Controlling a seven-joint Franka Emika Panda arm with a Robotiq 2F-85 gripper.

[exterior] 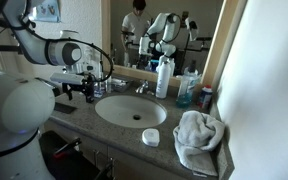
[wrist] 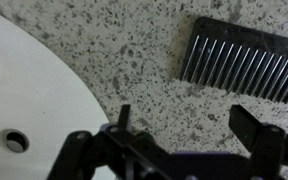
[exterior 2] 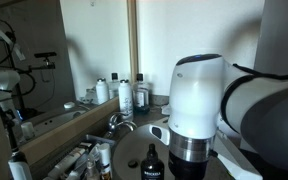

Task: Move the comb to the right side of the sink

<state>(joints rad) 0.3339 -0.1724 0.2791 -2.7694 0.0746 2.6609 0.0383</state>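
Observation:
A black comb [wrist: 246, 58] lies flat on the speckled counter at the upper right of the wrist view, teeth pointing down in the picture. My gripper [wrist: 189, 120] is open and empty, its two fingers spread over bare counter just below the comb, not touching it. The white sink [wrist: 34, 100] fills the left of the wrist view, with its drain hole [wrist: 16, 140] showing. In an exterior view the gripper [exterior: 82, 88] hangs low over the counter to the left of the sink [exterior: 130, 109]. I can make out the comb in one exterior view.
A faucet [exterior: 141, 87] stands behind the sink, with bottles [exterior: 165, 78] and a blue container [exterior: 187, 92] at the back right. A white soap bar [exterior: 150, 137] and a crumpled towel [exterior: 198, 140] lie at the sink's right front. The robot base [exterior 2: 196, 110] blocks much of one exterior view.

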